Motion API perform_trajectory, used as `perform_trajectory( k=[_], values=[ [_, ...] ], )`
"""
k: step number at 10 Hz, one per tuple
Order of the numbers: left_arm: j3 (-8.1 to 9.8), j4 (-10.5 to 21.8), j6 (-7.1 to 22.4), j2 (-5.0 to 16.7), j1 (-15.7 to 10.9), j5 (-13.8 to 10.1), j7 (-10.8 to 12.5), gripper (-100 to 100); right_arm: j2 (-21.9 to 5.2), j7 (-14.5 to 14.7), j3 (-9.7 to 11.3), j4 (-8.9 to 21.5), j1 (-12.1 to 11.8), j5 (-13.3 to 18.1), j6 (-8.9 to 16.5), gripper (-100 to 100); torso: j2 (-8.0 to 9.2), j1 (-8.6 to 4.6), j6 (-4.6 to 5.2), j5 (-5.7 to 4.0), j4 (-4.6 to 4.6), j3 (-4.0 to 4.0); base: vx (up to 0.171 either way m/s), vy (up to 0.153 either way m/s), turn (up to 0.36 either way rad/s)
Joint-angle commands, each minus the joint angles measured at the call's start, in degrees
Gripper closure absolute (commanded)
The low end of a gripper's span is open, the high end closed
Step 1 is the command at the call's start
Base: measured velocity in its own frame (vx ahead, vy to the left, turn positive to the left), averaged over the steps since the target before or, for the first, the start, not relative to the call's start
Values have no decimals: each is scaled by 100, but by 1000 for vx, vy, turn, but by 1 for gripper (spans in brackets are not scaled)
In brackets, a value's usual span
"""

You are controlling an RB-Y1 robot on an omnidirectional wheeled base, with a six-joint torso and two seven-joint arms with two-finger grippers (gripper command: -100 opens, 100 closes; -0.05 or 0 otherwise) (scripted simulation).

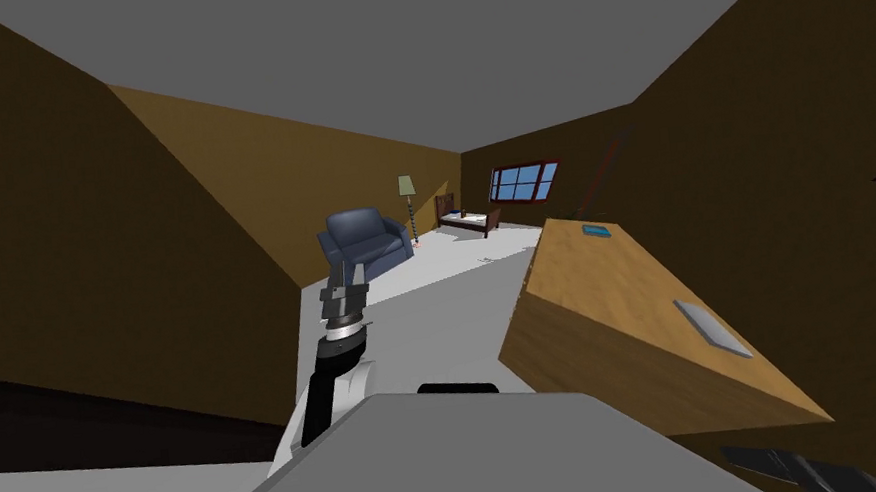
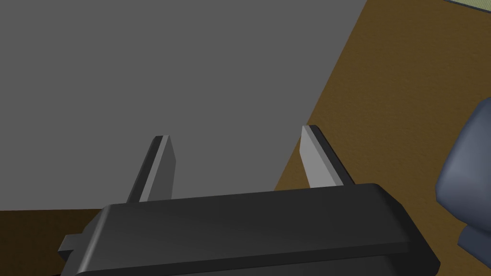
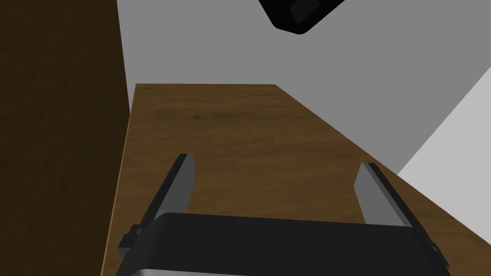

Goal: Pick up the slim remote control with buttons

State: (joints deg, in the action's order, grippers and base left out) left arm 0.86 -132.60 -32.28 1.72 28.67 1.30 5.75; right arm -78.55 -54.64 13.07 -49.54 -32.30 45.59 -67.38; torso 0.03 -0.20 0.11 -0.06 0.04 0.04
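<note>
On the wooden table [image 1: 611,292], right side: a slim grey remote [image 1: 713,328], buttons too small to tell.
Head view: left gripper [image 1: 346,270] raised before the blue armchair [image 1: 365,240]. Left wrist: fingers apart. Right wrist: right gripper [image 3: 277,160] spread before the table's bare side panel.

The left arm [image 1: 325,394] reaches up and forward, well to the left of the wooden surface [image 1: 611,292], with its banded wrist [image 1: 343,322] in line with the forearm. The left gripper [image 2: 237,158] points away from the body, its two blade fingers spread wide and empty. The right gripper [image 3: 278,187] hangs off the near end of that surface, angled down toward it, its fingers likewise parted and gripping nothing.
</note>
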Motion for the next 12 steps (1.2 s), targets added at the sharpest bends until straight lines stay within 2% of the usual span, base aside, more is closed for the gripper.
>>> perform_trajectory(
  k=[1, 3, 4, 5, 6, 7, 8, 11, 12],
  values=[
    [0, 0, 0, 0, 0, 0, 0, 0, -170, -154, 134, 286, 91, 101, -100, -100, 0, 0, 0, 0, 0, 0, 27, -34, 221],
    [0, 0, 0, 0, 0, 0, 0, 0, -170, -154, 134, 450, 91, 101, -100, -100, -11, -14, -3, -2, -3, -7, 19, -43, 80],
    [0, 0, 0, 0, 0, 0, 0, 0, -336, -341, 236, 611, 116, 156, -124, -100, -5, -9, 0, -2, -1, -3, 29, -64, 244],
    [0, 0, 0, 1, -1, 0, 0, 0, -336, -341, 236, 736, 116, 156, -124, -100, -12, -19, -10, -1, -3, -7, 26, -82, 146],
    [1, 0, 0, 1, 0, 0, 0, 0, -465, -513, 334, 963, 148, 194, -131, -100, -12, -24, -2, -5, -3, -7, 43, -119, 219],
    [1, 0, 0, 1, 0, 0, 0, 0, -555, -655, 429, 1230, 187, 216, -123, -100, -18, -39, -8, -7, -4, -10, 96, -191, 352],
    [1, 0, 0, 2, 0, 0, 0, 0, -555, -671, 429, 1230, 187, 216, -123, -100, -36, -65, -11, -13, -8, -21, 73, -158, 113],
    [1, 0, 0, 2, 0, 0, 0, 0, -638, -1046, 669, 1773, 331, 202, -30, -100, -31, -67, -9, -15, -7, -18, 55, -195, 249],
    [2, 0, 0, 2, 0, 0, 0, 0, -638, -1046, 669, 1729, 331, 202, -30, -100, -32, -86, -7, -19, -7, -19, 64, -220, 108]
  ],
)
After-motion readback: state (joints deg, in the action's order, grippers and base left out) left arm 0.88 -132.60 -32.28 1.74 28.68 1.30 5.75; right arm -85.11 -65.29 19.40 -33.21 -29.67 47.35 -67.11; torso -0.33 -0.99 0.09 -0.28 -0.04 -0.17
